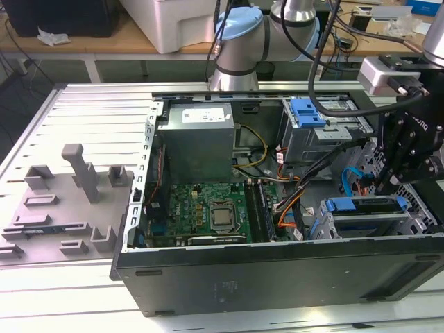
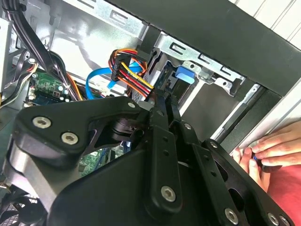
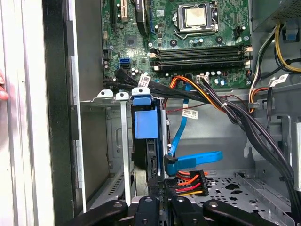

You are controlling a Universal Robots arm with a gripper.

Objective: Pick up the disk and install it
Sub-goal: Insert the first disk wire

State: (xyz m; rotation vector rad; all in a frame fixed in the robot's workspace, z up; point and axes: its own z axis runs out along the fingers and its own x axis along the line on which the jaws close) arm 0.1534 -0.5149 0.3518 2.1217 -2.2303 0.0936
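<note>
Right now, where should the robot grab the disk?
Probably by the blue bracket edge of the disk, coming straight in from the open side of the case, where the gripper is. The disk stands on edge between close metal walls, so only that blue edge looks free. Mind the cables beside it.

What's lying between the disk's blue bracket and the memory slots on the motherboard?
In the first wrist view, a bundle of black cables crosses that stretch, running between the disk and the memory slots.
</note>
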